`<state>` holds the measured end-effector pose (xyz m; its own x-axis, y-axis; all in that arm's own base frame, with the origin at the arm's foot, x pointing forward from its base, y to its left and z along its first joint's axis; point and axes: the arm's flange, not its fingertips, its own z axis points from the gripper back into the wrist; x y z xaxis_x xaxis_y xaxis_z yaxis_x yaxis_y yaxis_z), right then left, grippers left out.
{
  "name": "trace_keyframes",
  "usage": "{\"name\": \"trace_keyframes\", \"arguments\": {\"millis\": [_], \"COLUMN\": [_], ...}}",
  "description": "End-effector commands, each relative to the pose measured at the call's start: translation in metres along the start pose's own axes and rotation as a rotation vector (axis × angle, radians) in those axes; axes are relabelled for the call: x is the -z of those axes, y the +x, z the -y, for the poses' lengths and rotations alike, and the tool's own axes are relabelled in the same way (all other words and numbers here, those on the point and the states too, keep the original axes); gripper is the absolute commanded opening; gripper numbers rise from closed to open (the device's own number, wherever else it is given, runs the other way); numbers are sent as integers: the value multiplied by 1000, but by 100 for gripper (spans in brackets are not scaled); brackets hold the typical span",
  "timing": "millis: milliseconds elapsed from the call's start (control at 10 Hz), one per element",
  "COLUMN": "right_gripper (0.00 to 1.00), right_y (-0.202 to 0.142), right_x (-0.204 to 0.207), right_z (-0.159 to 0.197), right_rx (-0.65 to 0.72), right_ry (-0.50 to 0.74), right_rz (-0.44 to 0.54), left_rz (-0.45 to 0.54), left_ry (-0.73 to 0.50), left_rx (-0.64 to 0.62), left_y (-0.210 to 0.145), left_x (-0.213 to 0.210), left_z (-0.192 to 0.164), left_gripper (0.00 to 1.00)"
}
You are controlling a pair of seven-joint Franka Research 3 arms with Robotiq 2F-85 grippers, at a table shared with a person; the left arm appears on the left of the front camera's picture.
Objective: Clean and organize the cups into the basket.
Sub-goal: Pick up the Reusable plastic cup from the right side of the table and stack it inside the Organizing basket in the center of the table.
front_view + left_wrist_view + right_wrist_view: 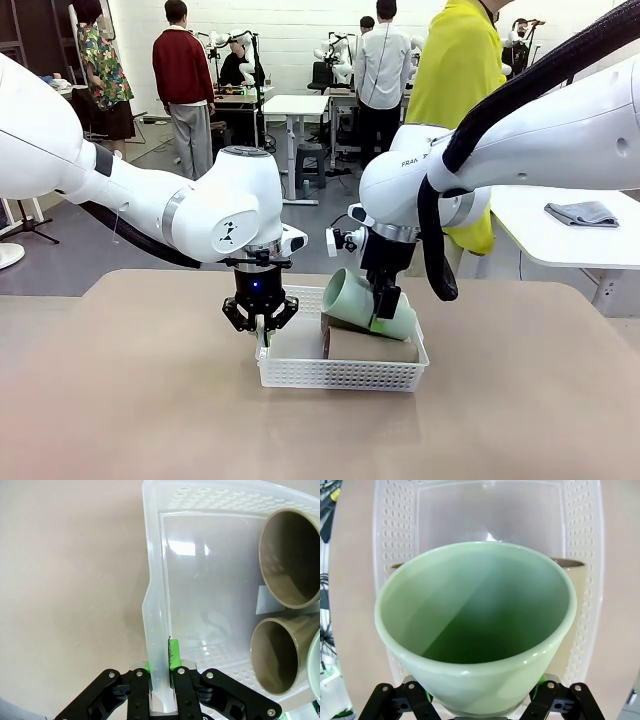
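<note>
The white perforated basket [340,376] sits mid-table. My left gripper [262,335] is shut on its left wall; in the left wrist view the green pads [173,652] pinch the basket's rim [155,605]. Two taupe-brown cups [292,555] [280,655] lie on their sides in the basket's right half. My right gripper [386,306] is shut on the pale mint green cup [362,298], held tilted just above a brown cup [370,346]. In the right wrist view the mint cup [475,630] opens toward the camera over the basket [382,530], with my right gripper [480,702] around its base.
The tan table [120,400] has free room on both sides of the basket. A person in a yellow top [455,70] stands at the far edge. A white side table with a grey cloth [583,213] is at the back right.
</note>
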<state>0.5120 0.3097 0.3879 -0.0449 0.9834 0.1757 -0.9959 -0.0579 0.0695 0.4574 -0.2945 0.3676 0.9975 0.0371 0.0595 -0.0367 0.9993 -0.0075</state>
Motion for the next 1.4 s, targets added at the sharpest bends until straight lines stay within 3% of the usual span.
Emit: {"name": "trace_keyframes", "arguments": {"millis": [0, 200, 800, 1000, 1300], "right_gripper": [84, 100, 100, 100, 100], "right_y": [-4, -4, -11, -56, -168], "right_x": [-5, -6, -19, -55, -78], "right_z": [6, 6, -2, -25, -67], "right_rx": [38, 41, 39, 57, -22], "right_ry": [-9, -8, -26, -70, -87], "right_rz": [-33, -28, -11, 123, 419], "left_rz": [7, 7, 7, 7, 7], "left_ry": [-5, -5, -5, -5, -5], "left_rx": [-2, -2, -2, -2, -2], "left_y": [0, 0, 0, 0, 0], "left_x": [-3, -3, -3, -3, -3], "left_z": [2, 2, 2, 2, 2], "left_gripper": [0, 0, 0, 0, 0]}}
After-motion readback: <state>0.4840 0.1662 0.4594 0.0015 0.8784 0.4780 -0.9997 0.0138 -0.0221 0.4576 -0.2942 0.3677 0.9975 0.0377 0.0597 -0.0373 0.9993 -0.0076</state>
